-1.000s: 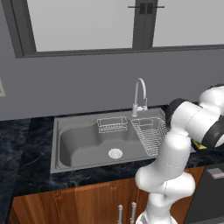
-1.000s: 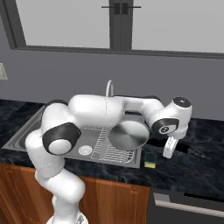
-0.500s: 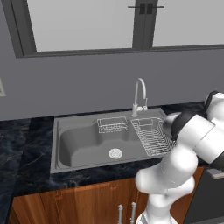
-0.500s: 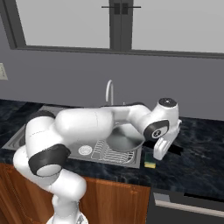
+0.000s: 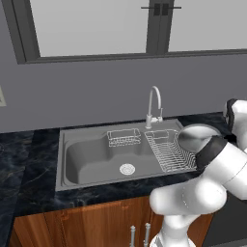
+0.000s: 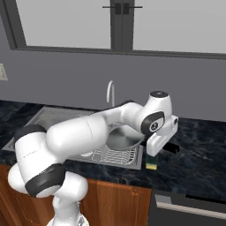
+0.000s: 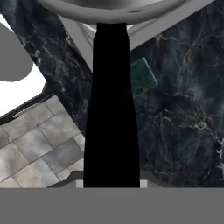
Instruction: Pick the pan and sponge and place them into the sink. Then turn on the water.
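My gripper [image 6: 160, 140] is shut on the long black handle of the pan [image 6: 121, 137]. The silver pan [image 5: 195, 137] hangs in the air, a little tilted, over the right end of the sink [image 5: 91, 159] near the wire dish rack [image 5: 169, 149]. In the hand view the handle [image 7: 111, 109] runs up from the gripper [image 7: 111, 181] to the pan bowl at the top edge. The sponge [image 6: 151, 164], green on top with a yellow body, lies on the dark counter below my hand. Its green top [image 7: 143, 76] shows just right of the handle.
The curved silver faucet [image 5: 153, 103] stands behind the sink with no stream showing. A small wire basket [image 5: 123, 137] hangs at the basin's back wall and the round drain [image 5: 127, 169] sits mid-basin. Dark marble counter [image 6: 198, 150] stretches to the right; the counter's front edge and tiled floor [image 7: 39, 140] lie below.
The arm has swung its elbow round and carried the pan a little left toward the sink. The pan now shows in the left base view. The sponge has not moved.
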Available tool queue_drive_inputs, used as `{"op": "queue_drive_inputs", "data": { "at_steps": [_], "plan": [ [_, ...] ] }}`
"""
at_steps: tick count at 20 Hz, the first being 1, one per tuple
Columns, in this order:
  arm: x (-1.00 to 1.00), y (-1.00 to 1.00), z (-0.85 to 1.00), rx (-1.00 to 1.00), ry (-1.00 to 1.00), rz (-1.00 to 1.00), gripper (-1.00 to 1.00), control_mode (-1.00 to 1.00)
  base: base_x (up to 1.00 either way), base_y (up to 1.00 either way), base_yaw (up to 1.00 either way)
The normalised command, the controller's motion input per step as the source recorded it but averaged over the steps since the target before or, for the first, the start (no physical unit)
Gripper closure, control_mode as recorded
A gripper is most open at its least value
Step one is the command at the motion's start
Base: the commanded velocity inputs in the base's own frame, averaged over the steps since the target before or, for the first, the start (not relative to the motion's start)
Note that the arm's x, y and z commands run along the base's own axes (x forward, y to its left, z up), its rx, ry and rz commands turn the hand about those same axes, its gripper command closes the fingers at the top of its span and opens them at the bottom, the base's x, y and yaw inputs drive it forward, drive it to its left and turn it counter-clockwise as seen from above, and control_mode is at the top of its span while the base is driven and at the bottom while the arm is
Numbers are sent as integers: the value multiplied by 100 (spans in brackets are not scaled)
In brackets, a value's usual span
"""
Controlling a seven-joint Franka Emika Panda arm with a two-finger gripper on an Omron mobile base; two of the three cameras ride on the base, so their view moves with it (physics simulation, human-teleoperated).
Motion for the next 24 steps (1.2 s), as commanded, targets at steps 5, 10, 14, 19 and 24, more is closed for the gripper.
{"op": "queue_drive_inputs", "data": {
  "at_steps": [5,10,14,19,24],
  "plan": [
    [-23,15,16,3,4,-9,100,-100,0,0,0],
    [-26,25,5,5,2,-8,100,-100,0,0,0],
    [-25,32,0,3,0,-9,100,-100,0,0,0],
    [-12,32,1,0,-1,-8,100,-100,0,0,0],
    [-2,33,0,-1,0,-6,100,-100,0,0,0]
  ]
}}
